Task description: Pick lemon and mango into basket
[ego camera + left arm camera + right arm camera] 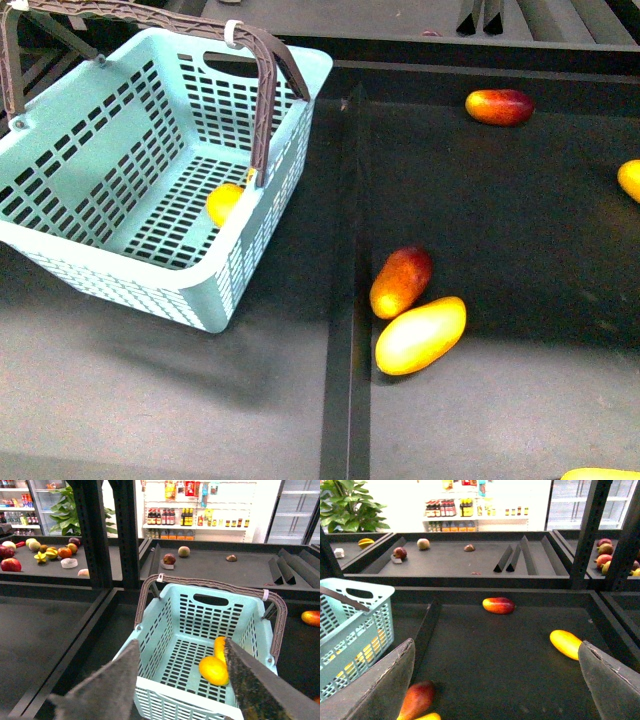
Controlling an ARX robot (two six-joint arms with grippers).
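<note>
Near the middle of the front view: the yellow mango (420, 335), lying on the dark bench (500, 400) and touching a red-orange mango (401, 281) just behind it. Further left, the basket (100, 270), handle (265, 90) swung up, with the lemon (224, 203) already on its slotted floor by the right wall. No arm visible here. More mangoes well apart toward the far and right edges.

In the left wrist view: left gripper (182, 680) close to the lens, fingers (107, 685) spread wide and pinching nothing, hovering above the basket's (170, 692) near rim. Lemon (213, 670) below and between the fingers, nearer one of them, not touched; a second yellow fruit (220, 646) just behind it.

In the right wrist view: right gripper (495, 680) likewise with fingers (387, 685) spread and empty. Red-orange mango (417, 699) low beside one finger; another yellow mango (566, 644) just beside the other finger, neither one enclosed.

Judged step: fetching a mango. Best to pick one fruit, centre it between the fingers across its narrow width, descend straight, close gently, so as not to nudge the touching neighbour into rolling.
</note>
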